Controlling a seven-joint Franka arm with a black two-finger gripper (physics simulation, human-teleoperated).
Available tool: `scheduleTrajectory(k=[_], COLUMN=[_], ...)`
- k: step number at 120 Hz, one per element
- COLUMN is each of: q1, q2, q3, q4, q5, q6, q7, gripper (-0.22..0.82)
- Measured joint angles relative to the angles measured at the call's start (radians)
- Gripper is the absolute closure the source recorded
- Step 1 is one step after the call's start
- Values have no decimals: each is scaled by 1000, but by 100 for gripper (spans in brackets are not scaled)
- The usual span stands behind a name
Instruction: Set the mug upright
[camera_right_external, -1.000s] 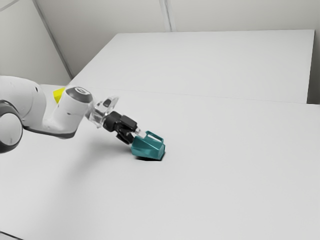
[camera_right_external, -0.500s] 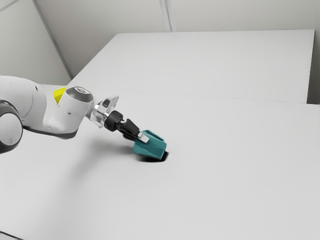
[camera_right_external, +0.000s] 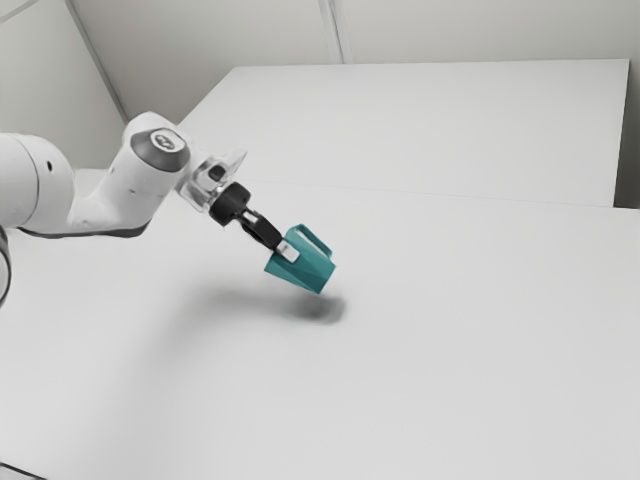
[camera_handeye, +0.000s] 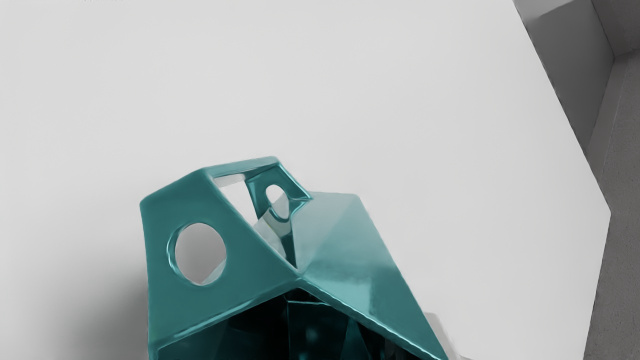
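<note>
Tool (camera_right_external: 288, 251), left of centre in the exterior view, found clamped on the mug (camera_right_external: 308, 266). Reading left to right: the arm (camera_right_external: 125, 195) enters from the left edge, and its wrist joint, upper left, sits higher than half a second ago. Next, near the centre of the frame, the mug has risen with the tool; it was close over its shadow and now hangs clear of the counter (camera_right_external: 470, 340). Its mouth faces the tool, the handle (camera_right_external: 316, 241) is on the upper side, and the base points to the lower right. Just below and right, the shadow (camera_right_external: 322, 308) lies detached and softer. Assessment: lift achieved, upright not yet; the mug remains tilted. Further turning, base downward, appears required before setting down, with slipping the chief risk.
</note>
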Motion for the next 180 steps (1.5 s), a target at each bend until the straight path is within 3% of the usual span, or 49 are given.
scheduleTrajectory(k=[20,44,104,148,180], q1=[-6,-13,-19,-39,30], q2=[-137,-218,-240,-216,-184], q3=[-144,-190,-230,-229,-229], q4=[-16,-143,-298,-307,-307], q5=[434,675,759,764,764], q6=[83,198,391,385,387], q7=[-158,-360,-687,-804,-855], gripper=[78,78,78,78,78])
